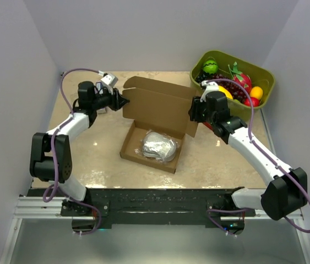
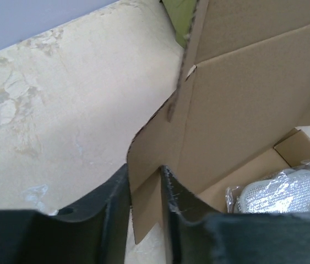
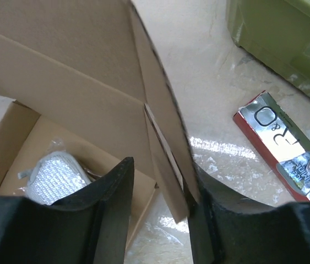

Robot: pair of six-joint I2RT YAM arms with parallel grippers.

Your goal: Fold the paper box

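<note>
The paper box [image 1: 157, 104] stretches lengthwise between the arms, each hand astride an end flap: the left hand [image 2: 145, 170] pinching or not I can't tell, the right hand [image 3: 160, 168] not yet clenched.

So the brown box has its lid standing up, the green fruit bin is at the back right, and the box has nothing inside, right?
Not quite. The paper box holds a silvery plastic-wrapped packet, clear in the top view. The lid does stand up, and the green fruit bin is at the back right.
</note>
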